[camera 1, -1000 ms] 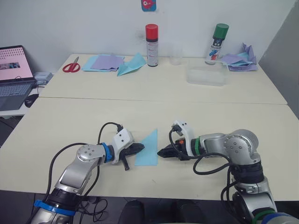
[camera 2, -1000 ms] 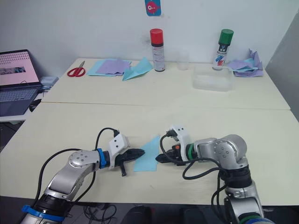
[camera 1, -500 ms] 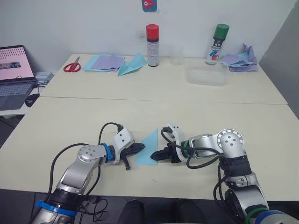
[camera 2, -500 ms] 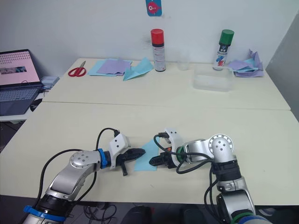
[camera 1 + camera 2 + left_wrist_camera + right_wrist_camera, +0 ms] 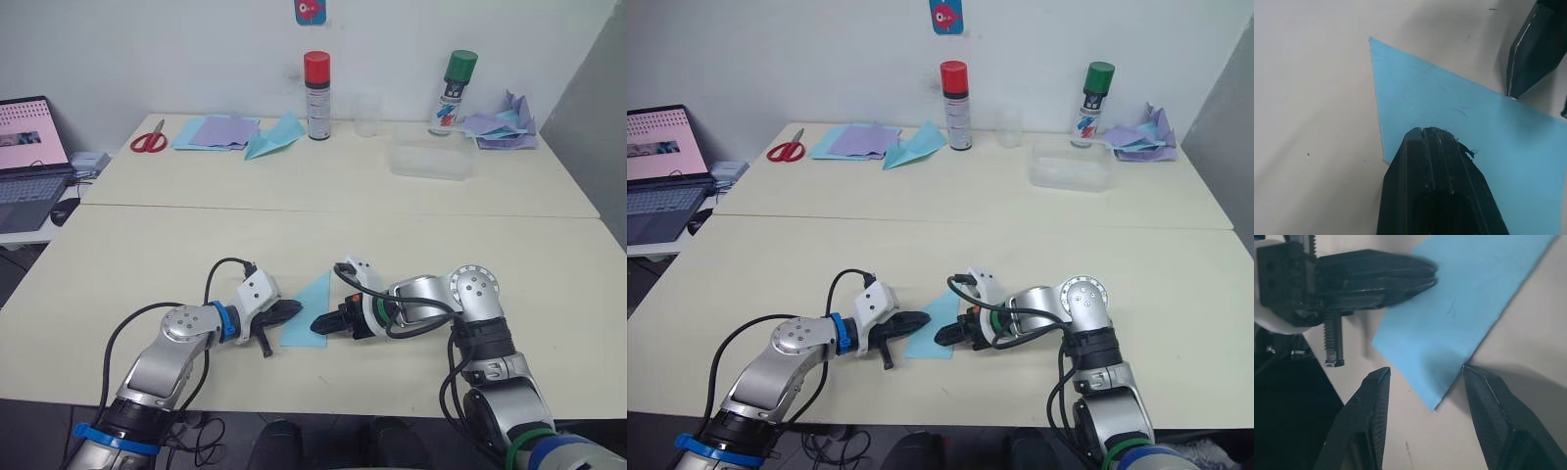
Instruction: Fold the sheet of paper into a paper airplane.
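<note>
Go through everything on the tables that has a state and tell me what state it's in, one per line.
Sheet of paper: flat on the near table, partly folded to a point.
Left end effector: shut, pressing down on the paper's edge.
Right end effector: open, straddling the paper's near corner.
Laptop: open, screen lit.
Scissors: closed.
Red-capped spray can: upright, capped.
Green-capped spray can: upright, capped.

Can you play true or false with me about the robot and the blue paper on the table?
1. The left gripper presses on the sheet of paper. True.
2. The right gripper has its fingers shut tight. False: they are spread open around the paper's corner.
3. The scissors have red handles. True.
4. The spray can beside the teal paper dart has a green cap. False: its cap is red.
5. The paper is crumpled into a ball. False: it lies flat.
</note>
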